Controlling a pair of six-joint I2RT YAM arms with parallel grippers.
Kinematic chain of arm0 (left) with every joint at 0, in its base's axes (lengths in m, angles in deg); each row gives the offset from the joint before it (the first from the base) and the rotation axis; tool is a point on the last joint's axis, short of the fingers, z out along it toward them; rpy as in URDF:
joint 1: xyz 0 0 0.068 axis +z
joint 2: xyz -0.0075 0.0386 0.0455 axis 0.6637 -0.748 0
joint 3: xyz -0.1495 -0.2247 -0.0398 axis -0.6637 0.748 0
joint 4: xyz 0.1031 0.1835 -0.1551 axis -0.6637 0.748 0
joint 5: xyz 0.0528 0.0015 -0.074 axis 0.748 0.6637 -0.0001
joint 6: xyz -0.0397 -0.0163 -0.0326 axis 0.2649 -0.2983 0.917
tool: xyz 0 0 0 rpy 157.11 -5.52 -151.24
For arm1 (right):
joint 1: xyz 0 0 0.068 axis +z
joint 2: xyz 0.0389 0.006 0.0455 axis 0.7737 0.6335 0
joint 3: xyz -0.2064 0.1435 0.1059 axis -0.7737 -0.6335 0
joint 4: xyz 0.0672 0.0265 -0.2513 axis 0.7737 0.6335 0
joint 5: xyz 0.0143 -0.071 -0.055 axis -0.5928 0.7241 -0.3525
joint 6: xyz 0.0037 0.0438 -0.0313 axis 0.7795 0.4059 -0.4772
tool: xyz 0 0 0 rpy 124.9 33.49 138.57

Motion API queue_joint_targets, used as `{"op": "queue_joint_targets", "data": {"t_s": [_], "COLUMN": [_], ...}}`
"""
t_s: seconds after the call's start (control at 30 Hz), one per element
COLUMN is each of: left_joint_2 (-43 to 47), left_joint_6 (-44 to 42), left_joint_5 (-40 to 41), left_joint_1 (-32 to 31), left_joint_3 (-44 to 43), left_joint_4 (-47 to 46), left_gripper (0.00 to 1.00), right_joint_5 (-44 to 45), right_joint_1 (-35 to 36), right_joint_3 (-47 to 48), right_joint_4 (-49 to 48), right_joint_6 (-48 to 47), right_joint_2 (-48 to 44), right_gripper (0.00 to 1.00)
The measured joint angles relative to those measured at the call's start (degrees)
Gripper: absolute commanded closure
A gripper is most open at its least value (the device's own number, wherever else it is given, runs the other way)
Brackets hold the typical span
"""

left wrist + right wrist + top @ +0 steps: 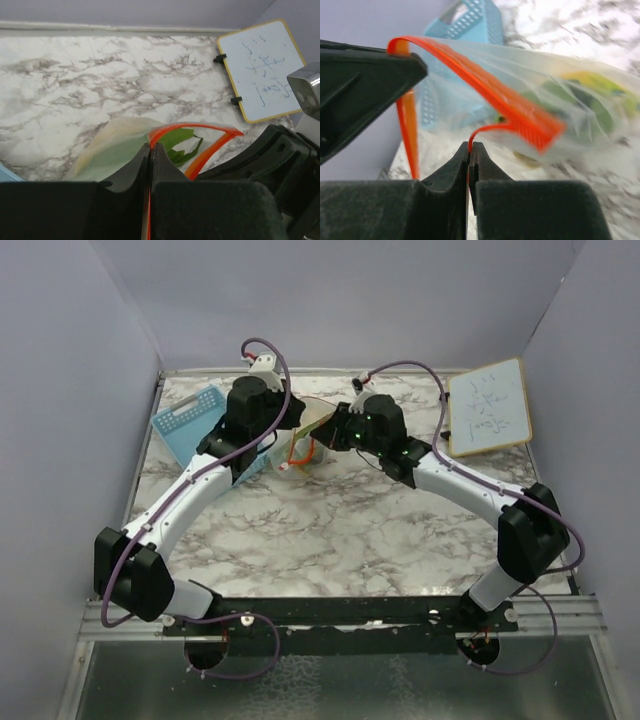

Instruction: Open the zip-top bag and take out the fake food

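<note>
The clear zip-top bag (305, 430) hangs between both grippers at the back middle of the table. Its orange-red zip strip (515, 107) is parted into two lips. My left gripper (150, 146) is shut on one lip of the strip (205, 150). My right gripper (470, 146) is shut on the other lip. The bag (110, 150) shows the green leafy piece (180, 145) inside its mouth. In the right wrist view the green piece (585, 105) and a yellow piece (592, 80) show blurred through the plastic. The dark round piece is hidden.
A light-blue mesh basket (190, 420) stands at the back left, to the left of the left gripper (262, 430); it also shows in the right wrist view (470, 30). A small whiteboard (487, 407) leans at the back right (262, 70). Grey walls enclose the marble table (330, 530).
</note>
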Motion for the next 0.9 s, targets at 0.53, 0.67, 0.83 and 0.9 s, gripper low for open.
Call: {"op": "queue_joint_targets", "data": {"t_s": [0.53,0.67,0.83,0.9], "left_joint_2": [-9.3,-10.7,-11.3,-11.3], "left_joint_6": [12.4,14.3,17.1,18.0], "left_joint_5": [1.4,2.4,4.1,5.2], "left_joint_1": [-18.8,-20.3,-21.4,-21.8], "left_joint_3": [11.5,11.4,12.9,13.6], "left_joint_4": [-12.6,-14.6,-18.2,-18.9], "left_gripper": [1.0,1.0,1.0,1.0], "right_joint_5": [13.9,16.6,15.9,15.3], "right_joint_1": [-3.0,-3.0,-3.0,-3.0], "right_joint_3": [-41.2,-41.2,-44.9,-48.1], "right_joint_4": [9.6,10.7,3.6,-0.4], "right_joint_6": [5.7,6.9,14.4,17.7], "right_joint_2": [-36.3,-46.2,-47.9,-45.6], "right_gripper": [0.5,0.71,0.98,0.98]}}
